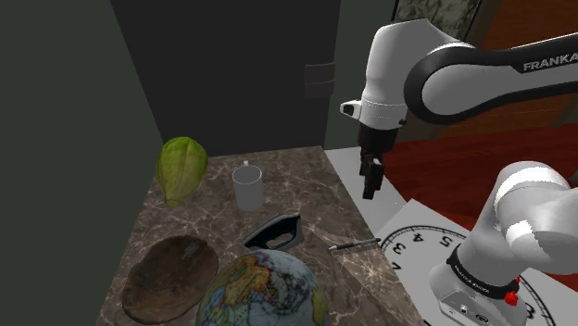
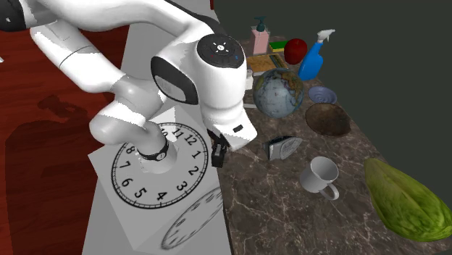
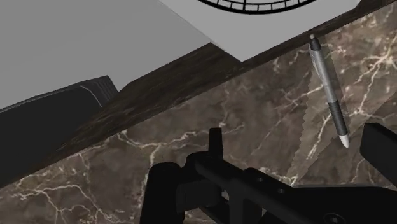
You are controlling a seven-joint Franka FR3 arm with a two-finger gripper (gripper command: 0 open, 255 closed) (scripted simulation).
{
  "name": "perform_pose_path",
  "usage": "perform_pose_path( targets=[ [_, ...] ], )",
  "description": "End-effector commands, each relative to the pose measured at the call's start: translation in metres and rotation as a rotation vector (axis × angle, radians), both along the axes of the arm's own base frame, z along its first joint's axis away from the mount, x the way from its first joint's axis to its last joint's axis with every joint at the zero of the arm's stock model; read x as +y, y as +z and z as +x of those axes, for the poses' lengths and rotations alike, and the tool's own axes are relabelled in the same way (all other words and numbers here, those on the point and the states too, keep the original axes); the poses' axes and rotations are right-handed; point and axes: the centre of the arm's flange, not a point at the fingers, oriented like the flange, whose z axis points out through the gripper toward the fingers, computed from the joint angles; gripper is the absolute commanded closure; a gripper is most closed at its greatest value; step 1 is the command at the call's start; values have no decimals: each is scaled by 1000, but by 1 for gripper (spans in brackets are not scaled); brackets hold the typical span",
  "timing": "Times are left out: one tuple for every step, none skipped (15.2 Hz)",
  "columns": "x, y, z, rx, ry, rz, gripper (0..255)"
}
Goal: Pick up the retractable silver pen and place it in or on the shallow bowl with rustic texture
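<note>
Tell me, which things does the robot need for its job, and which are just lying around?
For the job: the silver pen, the brown shallow bowl, and the robot's open tool.

Just lying about: the globe, the iron, the white mug, the green cabbage, the blue spray bottle, the red apple, the pink soap bottle, the small blue bowl.

bench (image 1: 298, 183): dark veined marble | silver pen (image 1: 355, 244) laid flat near its edge, lower centre-right of shoulder view | brown shallow bowl (image 1: 171, 276) lower left | globe (image 1: 264, 292) bottom centre | iron (image 1: 276, 231) and white mug (image 1: 247, 187) mid-frame | green leafy vegetable (image 1: 182, 169) upper left | spray bottle (image 2: 313, 58), soap dispenser (image 2: 260, 38), red apple (image 2: 295, 51), small blue bowl (image 2: 322, 95) grouped at top of second exterior view
</note>
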Motion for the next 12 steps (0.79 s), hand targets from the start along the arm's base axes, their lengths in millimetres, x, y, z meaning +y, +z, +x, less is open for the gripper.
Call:
perform_pose_path(
  targets=[
    [19,-16,-11,-7,95,4,0],
    [28,-25,-16,-10,141,5,0],
    [37,-33,-22,-13,188,7,0],
    [46,-42,-28,-17,234,8,0],
    [54,-50,-34,-20,280,10,0],
    [62,-59,-40,-23,326,12,0],
    [70,-67,-47,-26,373,13,0],
    [71,-69,-49,-26,383,14,0],
    [72,-74,-49,-26,383,14,0],
    [72,-80,-50,-26,383,14,0],
    [72,-85,-50,-26,383,14,0],
    [72,-90,-50,-26,383,14,0]
  ],
)
